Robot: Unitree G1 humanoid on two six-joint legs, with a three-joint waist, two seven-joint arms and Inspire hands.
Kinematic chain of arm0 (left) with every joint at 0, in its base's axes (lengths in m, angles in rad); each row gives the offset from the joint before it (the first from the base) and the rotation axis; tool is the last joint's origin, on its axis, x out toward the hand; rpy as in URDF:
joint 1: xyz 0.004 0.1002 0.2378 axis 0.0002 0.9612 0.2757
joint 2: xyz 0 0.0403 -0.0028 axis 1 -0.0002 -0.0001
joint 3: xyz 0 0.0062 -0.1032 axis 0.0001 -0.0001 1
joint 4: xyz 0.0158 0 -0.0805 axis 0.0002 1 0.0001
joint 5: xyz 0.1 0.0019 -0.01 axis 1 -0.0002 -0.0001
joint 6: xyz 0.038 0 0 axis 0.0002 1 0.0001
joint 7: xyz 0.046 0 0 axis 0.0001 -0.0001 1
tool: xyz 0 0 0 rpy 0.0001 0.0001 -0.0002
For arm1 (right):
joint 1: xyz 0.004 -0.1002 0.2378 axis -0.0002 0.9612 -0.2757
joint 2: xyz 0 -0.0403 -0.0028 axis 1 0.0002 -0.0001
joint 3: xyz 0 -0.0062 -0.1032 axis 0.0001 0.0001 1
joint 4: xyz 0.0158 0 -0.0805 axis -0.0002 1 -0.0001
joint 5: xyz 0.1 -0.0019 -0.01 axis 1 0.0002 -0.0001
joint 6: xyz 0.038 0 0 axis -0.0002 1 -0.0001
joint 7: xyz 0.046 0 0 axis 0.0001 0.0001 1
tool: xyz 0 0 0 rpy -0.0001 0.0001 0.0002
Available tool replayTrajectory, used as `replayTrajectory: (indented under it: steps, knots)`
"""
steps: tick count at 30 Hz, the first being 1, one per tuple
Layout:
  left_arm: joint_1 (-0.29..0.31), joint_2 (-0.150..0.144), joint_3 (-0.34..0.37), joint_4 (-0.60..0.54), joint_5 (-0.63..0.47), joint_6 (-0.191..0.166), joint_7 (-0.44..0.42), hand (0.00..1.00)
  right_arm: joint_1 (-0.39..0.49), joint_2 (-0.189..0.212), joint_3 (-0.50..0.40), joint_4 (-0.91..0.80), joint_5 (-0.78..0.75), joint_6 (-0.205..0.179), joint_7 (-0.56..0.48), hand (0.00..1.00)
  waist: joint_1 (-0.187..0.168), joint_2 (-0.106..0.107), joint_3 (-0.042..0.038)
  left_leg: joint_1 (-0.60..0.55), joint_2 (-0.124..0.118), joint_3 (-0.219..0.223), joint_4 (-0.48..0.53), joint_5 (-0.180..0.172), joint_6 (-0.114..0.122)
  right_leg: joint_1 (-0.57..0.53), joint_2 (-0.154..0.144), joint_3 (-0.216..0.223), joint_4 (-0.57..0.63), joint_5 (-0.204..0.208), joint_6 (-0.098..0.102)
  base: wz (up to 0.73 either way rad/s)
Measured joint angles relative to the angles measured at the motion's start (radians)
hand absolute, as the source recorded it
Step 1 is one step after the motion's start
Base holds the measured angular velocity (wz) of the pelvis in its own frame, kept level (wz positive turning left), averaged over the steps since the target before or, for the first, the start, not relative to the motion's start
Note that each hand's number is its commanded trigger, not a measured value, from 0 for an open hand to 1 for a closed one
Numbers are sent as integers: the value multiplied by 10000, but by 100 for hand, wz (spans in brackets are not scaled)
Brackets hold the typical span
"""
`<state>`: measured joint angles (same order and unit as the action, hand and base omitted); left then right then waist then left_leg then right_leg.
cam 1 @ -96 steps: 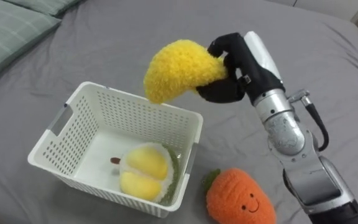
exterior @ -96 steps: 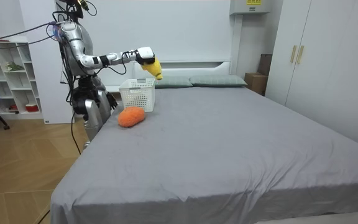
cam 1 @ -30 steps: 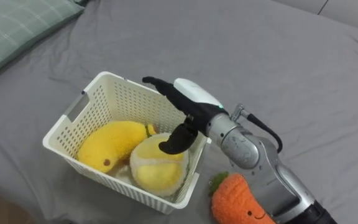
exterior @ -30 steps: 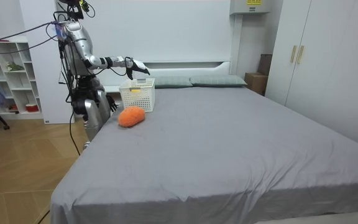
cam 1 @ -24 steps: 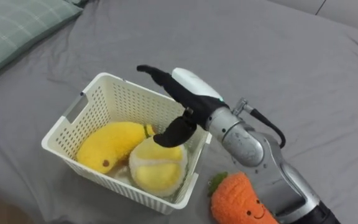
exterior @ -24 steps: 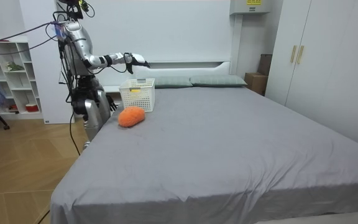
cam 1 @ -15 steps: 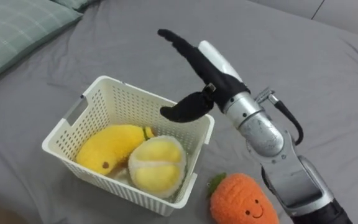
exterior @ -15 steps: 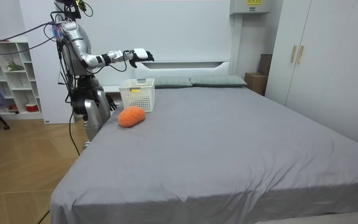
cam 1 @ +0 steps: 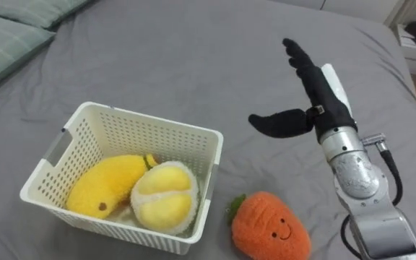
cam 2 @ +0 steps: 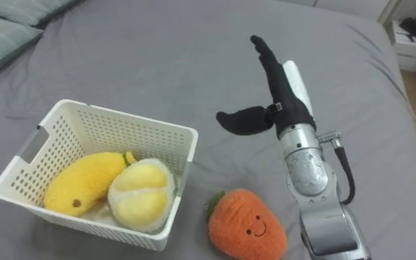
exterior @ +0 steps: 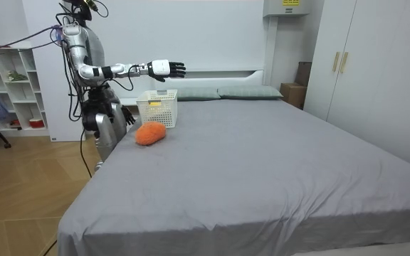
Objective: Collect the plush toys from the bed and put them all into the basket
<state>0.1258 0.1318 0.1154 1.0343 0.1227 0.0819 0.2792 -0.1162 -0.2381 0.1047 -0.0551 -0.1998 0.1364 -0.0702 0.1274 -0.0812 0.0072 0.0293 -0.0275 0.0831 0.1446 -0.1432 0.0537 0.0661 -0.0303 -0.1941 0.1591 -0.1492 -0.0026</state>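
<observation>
Hovering right hand (cam 1: 323,100) over bed (cam 1: 193,58), fingers spread, empty; basket (cam 1: 143,118) holds banana (cam 1: 103,186), round plush (cam 1: 163,198); carrot (cam 1: 269,227) just beside basket on bed, likely next, hence free hand.

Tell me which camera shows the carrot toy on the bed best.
The left eye view: the carrot toy lies close, face and green top clear, though the lower edge cuts it. The right eye view shows much the same. The room view shows it whole but far off, beside the basket.
</observation>
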Motion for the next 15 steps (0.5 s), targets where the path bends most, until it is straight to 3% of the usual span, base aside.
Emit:
replayTrajectory:
  steps: [4, 9, 15]
  knots:
    - [101, 10, 13, 0, -7, 0, 19, 0, 366, -11, -195, 398, -22, -108, -76, 0, -161, -38, -48, 70, -1, 29, -1, -1, 3, 18, -7, 21, -15, 0, 0, -1]
    - [292, -2, -9, -37, -119, 0, 21, 0, 1025, -10, -203, 442, 187, -106, 14, 0, -416, 184, -112, 83, 19, 213, -2, -42, 47, -10, -24, 67, 1, 3, 5, -7]
    - [435, -8, -46, -33, -133, 0, -33, 0, 1230, -1, -255, 1190, 142, -282, 99, 0, -689, 269, -94, 165, 19, 241, -12, -46, 49, 44, -17, 151, 28, 4, 7, -1]
